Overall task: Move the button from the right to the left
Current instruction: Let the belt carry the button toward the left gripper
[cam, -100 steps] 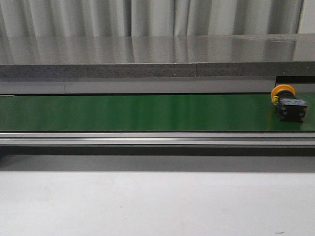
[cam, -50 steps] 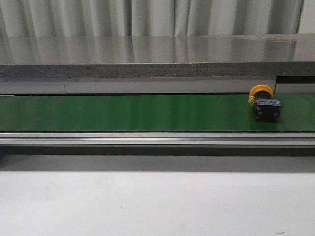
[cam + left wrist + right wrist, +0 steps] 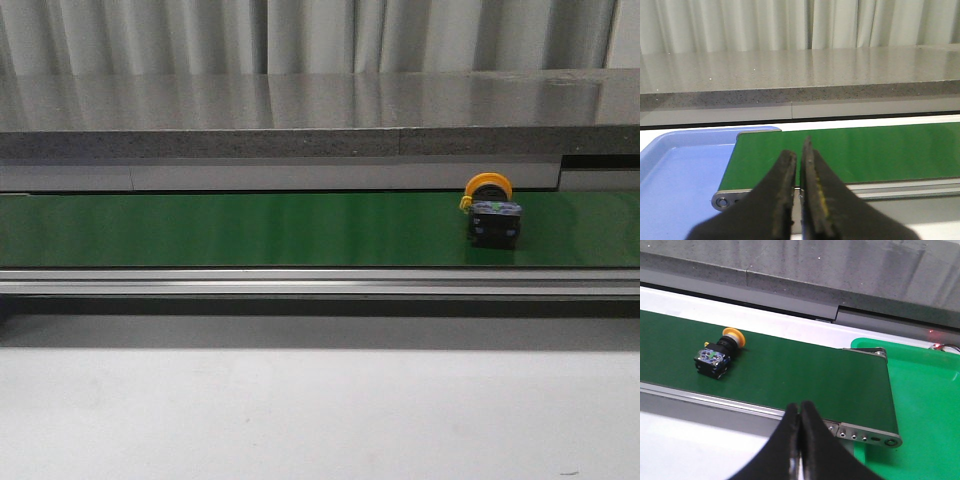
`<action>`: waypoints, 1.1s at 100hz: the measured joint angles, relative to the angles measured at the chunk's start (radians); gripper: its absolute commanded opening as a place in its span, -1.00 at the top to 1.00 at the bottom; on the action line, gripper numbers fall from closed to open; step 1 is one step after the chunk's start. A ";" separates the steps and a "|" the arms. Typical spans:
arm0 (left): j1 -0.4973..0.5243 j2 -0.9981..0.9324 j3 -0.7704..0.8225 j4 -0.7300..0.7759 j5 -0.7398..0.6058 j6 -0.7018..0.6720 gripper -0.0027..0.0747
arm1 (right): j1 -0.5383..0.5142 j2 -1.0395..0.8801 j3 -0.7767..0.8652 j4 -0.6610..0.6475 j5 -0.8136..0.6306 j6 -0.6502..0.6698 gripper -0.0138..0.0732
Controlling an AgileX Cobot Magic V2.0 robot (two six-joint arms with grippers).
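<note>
At the far left, the left wrist view shows a blue tray lying just beside the left end of the green belt. The left gripper hangs above that end with its two dark fingers nearly together, only a thin slit between them, gripping nothing. The belt runs across the whole front view, a grey rail along its near edge and a grey stone ledge behind. The button lies on its side on the right part of the belt, yellow cap toward the ledge, black body nearer the rail. The right gripper is pressed closed and empty over the belt's right end, well apart from the button. Beside that end lies a green tray.
</note>
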 measured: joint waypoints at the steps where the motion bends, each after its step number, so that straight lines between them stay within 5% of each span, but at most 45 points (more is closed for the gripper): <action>1: 0.000 0.000 0.000 0.000 0.000 0.000 0.92 | 0.000 0.000 0.000 0.000 0.000 0.000 0.84; 84: 0.000 0.000 -0.008 -0.017 -0.024 0.000 0.92 | 0.000 0.000 0.000 0.001 0.000 0.000 0.84; 110: 0.000 0.174 -0.198 -0.072 0.115 0.000 0.92 | 0.000 0.000 0.000 0.001 0.000 0.000 0.84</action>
